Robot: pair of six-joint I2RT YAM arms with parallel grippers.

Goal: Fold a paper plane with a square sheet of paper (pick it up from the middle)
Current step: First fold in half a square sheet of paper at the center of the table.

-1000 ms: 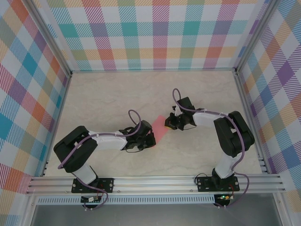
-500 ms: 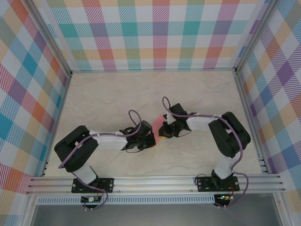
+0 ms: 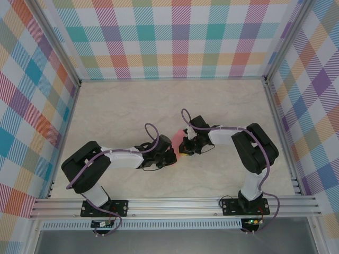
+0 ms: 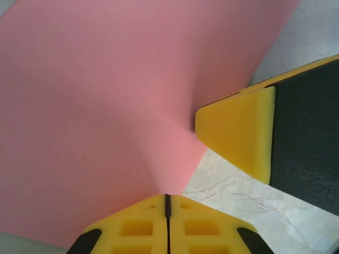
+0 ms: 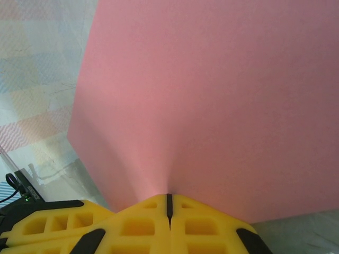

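Moved leftward, right gripper (image 3: pixel 186 148) just beside left gripper (image 3: pixel 170 157), both clenched on thin salmon-pink square paper sheet (image 4: pixel 106 106)

Top external: looks steeply down from above and behind the arm bases (image 3: pixel 104 207), taking in the table (image 3: pixel 116 106) from near edge to far corners. Left wrist: rides close behind the left gripper (image 4: pixel 167 197), facing along its fingers (image 4: pixel 132 227) onto the square sheet of paper (image 4: pixel 106 106). Right wrist: sits equally near behind the right gripper (image 5: pixel 169 197), facing the same sheet. Shares that sheet, near the table's middle, across all three views.
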